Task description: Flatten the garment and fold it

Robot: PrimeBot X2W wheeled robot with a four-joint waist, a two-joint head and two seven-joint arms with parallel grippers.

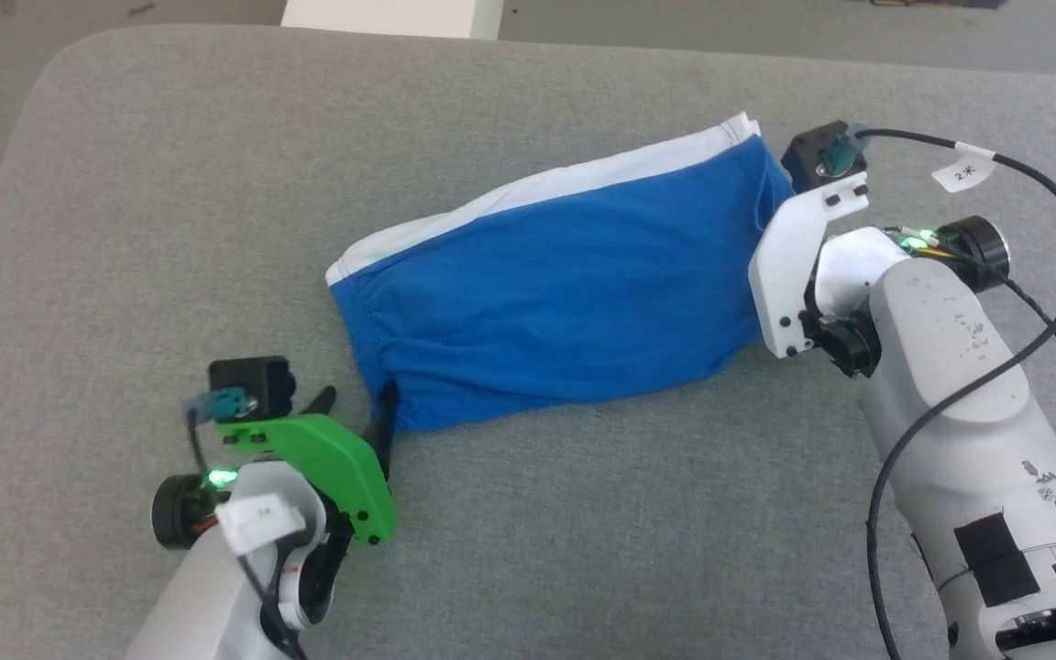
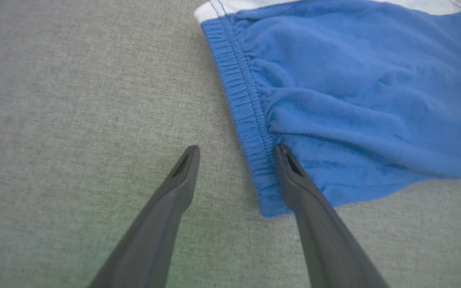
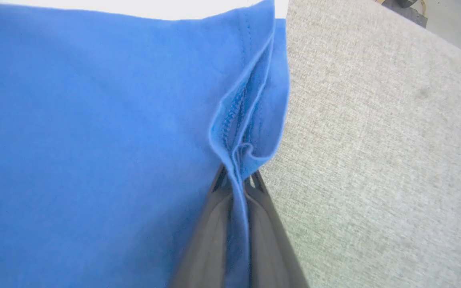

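Near left, the left gripper (image 2: 236,149) stands wide open astride the waistband corner of the shorts (image 1: 565,293), holding nothing; closing could catch only one layer. Far right, the right gripper (image 3: 238,176) pinches the hem thinly; tugging might slip it. The shorts lie mid-cushion (image 1: 170,183).

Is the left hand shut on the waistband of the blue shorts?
No, the left hand is open: its fingers stand apart, with the waistband of the shorts between them.
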